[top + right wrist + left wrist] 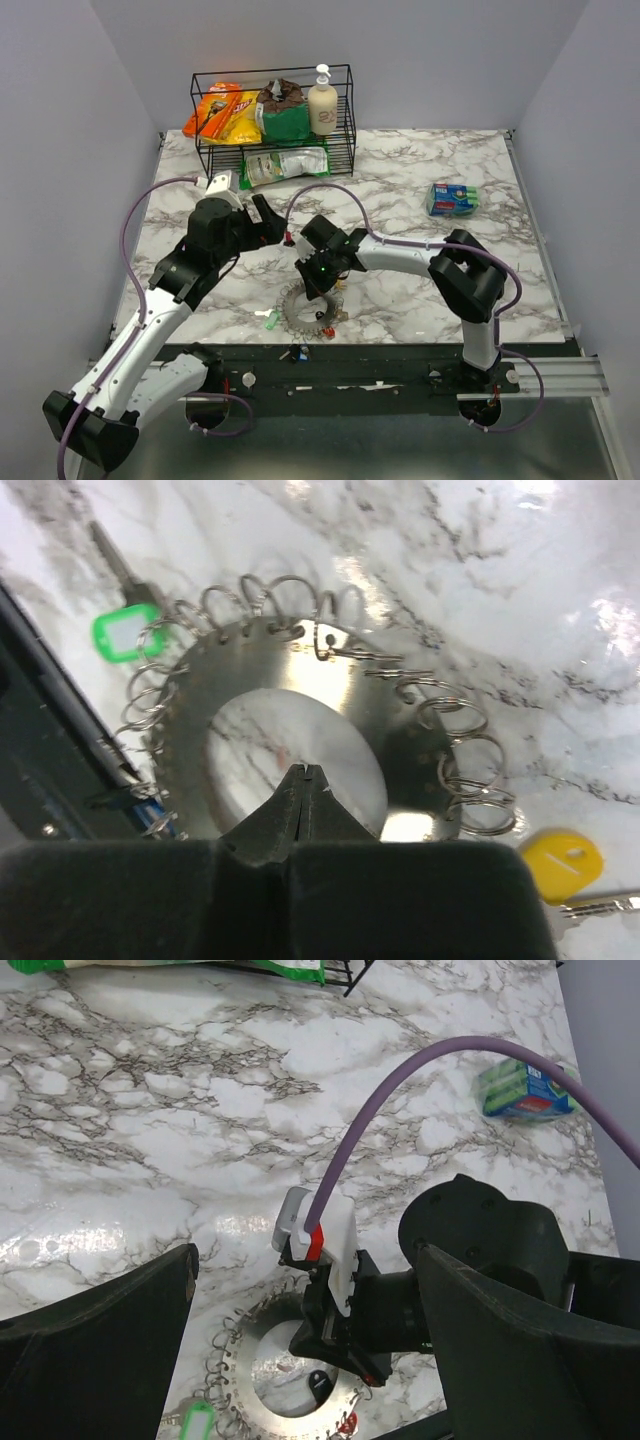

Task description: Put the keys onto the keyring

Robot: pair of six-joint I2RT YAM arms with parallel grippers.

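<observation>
The keyring [300, 318], a flat grey toothed disc with small wire loops round its rim, lies near the table's front edge. My right gripper [312, 288] hangs over its central hole. In the right wrist view that gripper [305, 771] is shut, with nothing seen between the tips, just above the keyring [405, 745]. A green key [125, 635], a yellow key [562, 860] and a blue key [150, 815] lie at the rim. My left gripper [272, 225] is open and empty, up and left of the ring. In its own view the left gripper [305, 1260] looks down on the keyring [235, 1385], a green key [195, 1425] and a red key [348, 1422].
A black wire basket [345, 110] with snack bags and a soap bottle [322, 103] stands at the back. A green packet [285, 165] lies before it. A sponge pack [452, 199] sits at the right. The right arm's purple cable [400, 1090] arches across the left wrist view.
</observation>
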